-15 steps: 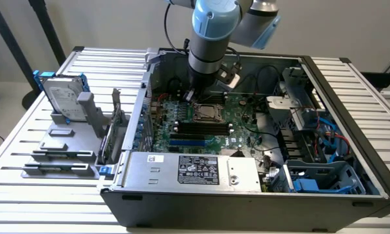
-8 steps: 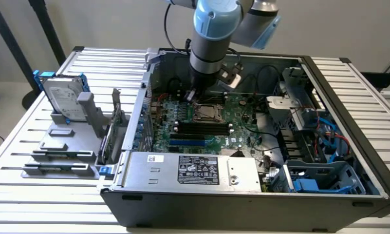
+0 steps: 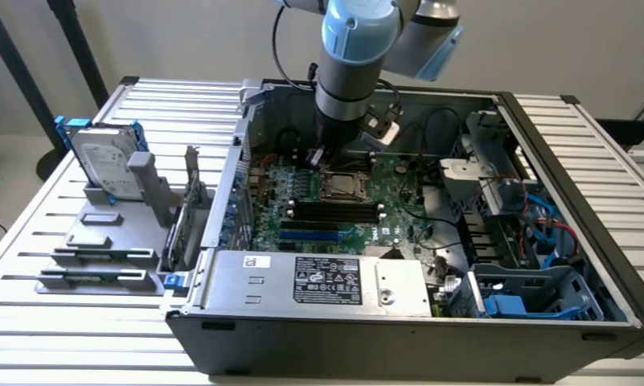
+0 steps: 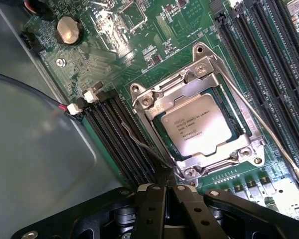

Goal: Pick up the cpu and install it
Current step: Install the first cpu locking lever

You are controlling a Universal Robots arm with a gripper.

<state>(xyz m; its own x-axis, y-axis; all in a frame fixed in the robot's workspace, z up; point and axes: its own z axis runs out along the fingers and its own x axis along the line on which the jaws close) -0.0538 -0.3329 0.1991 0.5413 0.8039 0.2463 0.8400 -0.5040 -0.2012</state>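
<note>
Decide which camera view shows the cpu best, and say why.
The wrist view: the cpu sits in its motherboard socket, its metal top and printed lettering close and unobstructed. The exterior view shows the cpu as a small square below the arm, with no detail.

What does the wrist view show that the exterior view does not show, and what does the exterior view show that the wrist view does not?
Wrist view alone: the printed text on the cpu, the round coin battery, and the shut gripper empty beside the socket frame.

Exterior view alone: the whole computer case, the power supply, the hard drive in its blue frame standing outside on the table, and the robot arm reaching down into the case.

Both: the green motherboard, the cpu lying in its socket, and the dark memory slots.
</note>
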